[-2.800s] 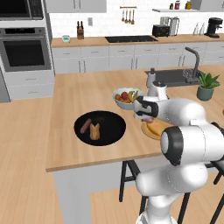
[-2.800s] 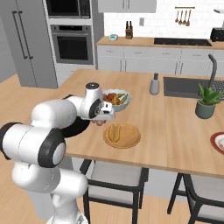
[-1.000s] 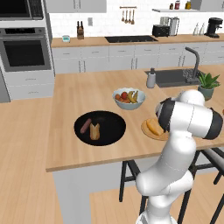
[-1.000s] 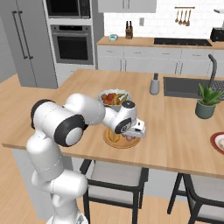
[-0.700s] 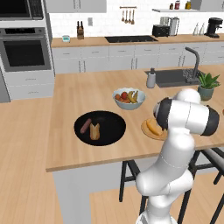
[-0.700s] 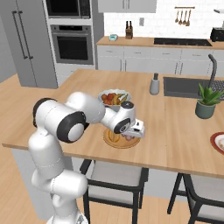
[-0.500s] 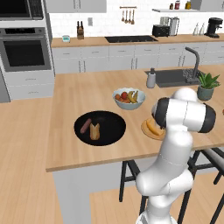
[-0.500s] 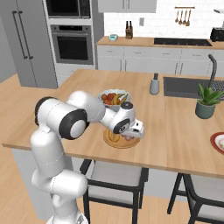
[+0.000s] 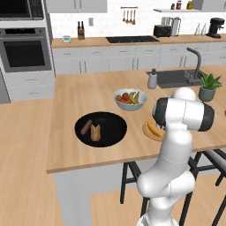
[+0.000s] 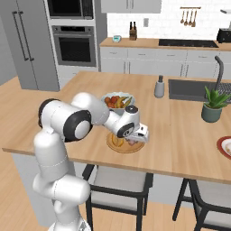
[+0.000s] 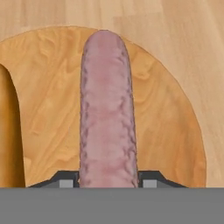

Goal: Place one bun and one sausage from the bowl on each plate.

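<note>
My gripper (image 11: 108,179) is shut on a pink sausage (image 11: 107,109), with a dark fingertip tight against each side of it. The sausage hangs just over the tan wooden plate (image 11: 170,131), beside a bun (image 11: 8,131) lying at that plate's left edge. In the right base view the gripper (image 10: 135,140) sits low over the same plate (image 10: 112,145) near the counter's front edge. The black bowl (image 9: 112,126) to the left holds another sausage (image 9: 86,126) and a bun (image 9: 95,132). The red-rimmed plate (image 10: 224,146) lies far right.
A white bowl of fruit (image 9: 129,98) stands just behind the tan plate. Further back are a grey shaker (image 9: 152,79), a sink (image 9: 176,77) and a potted plant (image 9: 207,86). Stools stand under the counter's front edge.
The arm swung from beside the fruit bowl to over the tan plate, carrying the sausage. In the last second the hand barely shifted above the plate.
</note>
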Robot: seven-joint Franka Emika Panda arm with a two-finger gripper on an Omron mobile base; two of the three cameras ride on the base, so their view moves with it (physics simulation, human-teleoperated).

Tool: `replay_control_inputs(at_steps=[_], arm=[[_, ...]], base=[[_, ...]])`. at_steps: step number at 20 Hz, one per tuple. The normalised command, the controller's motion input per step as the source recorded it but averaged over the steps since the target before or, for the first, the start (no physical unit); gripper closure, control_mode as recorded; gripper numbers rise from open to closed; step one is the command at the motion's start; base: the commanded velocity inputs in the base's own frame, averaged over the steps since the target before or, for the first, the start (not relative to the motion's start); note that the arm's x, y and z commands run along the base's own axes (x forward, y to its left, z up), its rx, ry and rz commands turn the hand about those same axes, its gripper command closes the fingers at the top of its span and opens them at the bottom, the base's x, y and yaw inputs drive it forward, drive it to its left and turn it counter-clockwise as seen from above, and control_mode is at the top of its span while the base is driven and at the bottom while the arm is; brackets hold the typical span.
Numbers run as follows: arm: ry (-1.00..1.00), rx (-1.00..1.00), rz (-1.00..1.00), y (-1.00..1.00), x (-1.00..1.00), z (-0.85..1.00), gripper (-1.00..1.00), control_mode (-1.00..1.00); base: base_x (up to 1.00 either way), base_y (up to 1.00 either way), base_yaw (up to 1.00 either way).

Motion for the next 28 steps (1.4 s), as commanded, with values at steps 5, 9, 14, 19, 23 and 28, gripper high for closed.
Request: replay_control_inputs(at_steps=[5, 9, 14, 19, 23, 28], arm=[[-0.01, 0.00, 0.00, 0.00, -0.09, 0.10, -1.00, -1.00], [0.00, 0.00, 0.00, 0.00, -0.21, 0.36, -1.00, -1.00], [0.00, 0.00, -0.01, 0.00, -0.42, 0.55, -1.00, -1.00], [0.00, 0.00, -0.01, 0.23, -0.46, 0.41, -1.00, -1.00], [0.04, 0.01, 0.00, 0.56, -0.29, 0.28, -1.00, -1.00], [0.06, 0.00, -0.01, 0.69, -0.14, 0.29, -1.00, -1.00]], base=[[0.00, 0.00, 0.00], [0.00, 0.00, 0.00], [0.00, 0.00, 0.00], [0.00, 0.00, 0.00], [0.00, 0.00, 0.00], [0.00, 0.00, 0.00]])
